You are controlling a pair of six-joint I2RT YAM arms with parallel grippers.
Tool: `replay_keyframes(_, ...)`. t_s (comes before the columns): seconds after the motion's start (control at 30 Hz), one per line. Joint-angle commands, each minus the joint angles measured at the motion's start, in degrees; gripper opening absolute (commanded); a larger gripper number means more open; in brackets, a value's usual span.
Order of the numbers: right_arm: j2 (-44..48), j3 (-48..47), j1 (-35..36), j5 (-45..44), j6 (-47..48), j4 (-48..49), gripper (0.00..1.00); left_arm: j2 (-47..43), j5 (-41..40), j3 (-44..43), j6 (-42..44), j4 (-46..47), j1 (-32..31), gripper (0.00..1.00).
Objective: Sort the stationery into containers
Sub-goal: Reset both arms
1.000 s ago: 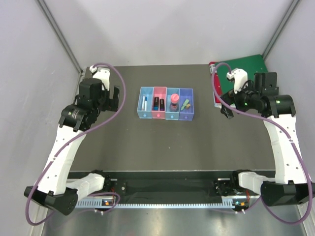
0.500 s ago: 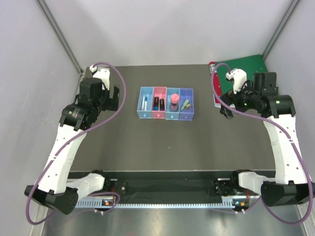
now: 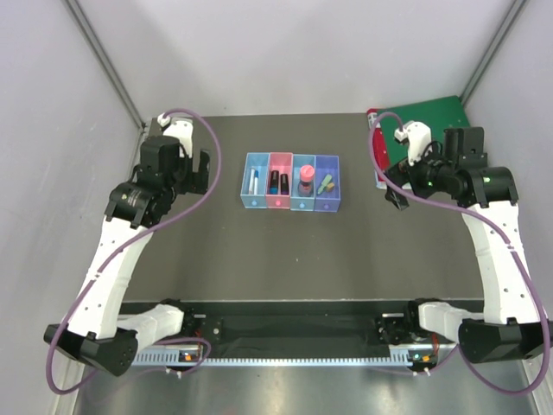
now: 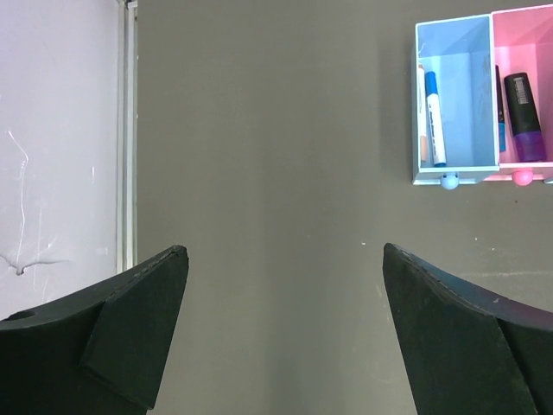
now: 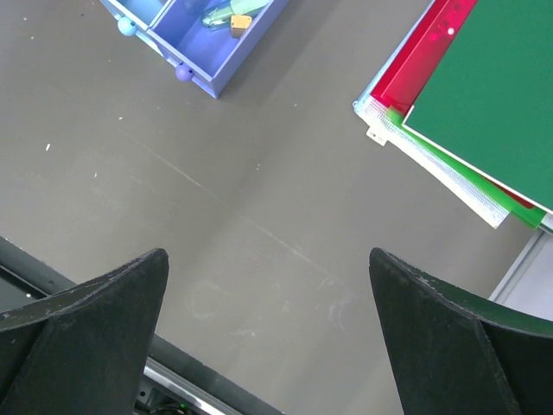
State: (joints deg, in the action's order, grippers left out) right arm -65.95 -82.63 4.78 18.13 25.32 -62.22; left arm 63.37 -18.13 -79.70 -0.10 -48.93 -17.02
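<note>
The containers (image 3: 291,182) stand as a joined row of four bins at the table's middle back. The first light blue bin (image 4: 456,95) holds a blue-white pen (image 4: 434,117). The pink bin (image 4: 523,86) holds a purple-black highlighter (image 4: 525,117). The third bin holds a pink-capped bottle (image 3: 305,177). The violet bin (image 5: 220,47) holds a pale green marker (image 5: 218,14) and a tan nub (image 5: 240,23). My left gripper (image 3: 198,172) (image 4: 283,252) is open and empty, left of the bins. My right gripper (image 3: 395,195) (image 5: 268,256) is open and empty, right of them.
A green binder (image 3: 429,117) (image 5: 492,95) lies on a red folder (image 5: 423,52) at the back right corner of the table. Grey walls close in on the left (image 4: 60,130), the back and the right. A black rail (image 3: 294,328) runs along the near edge.
</note>
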Motion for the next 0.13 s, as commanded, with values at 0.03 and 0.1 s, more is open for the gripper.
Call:
replay_keyframes(0.03,1.2,-1.5,0.9,1.6,0.7,0.8,1.00,-0.3,-0.9,-0.3,-0.9,3.0,0.4,0.99)
replay_keyframes(0.1,1.3,-1.7,0.9,2.1,0.6,1.0,1.00,-0.3,-0.9,-0.2,-0.9,3.0,0.3,0.99)
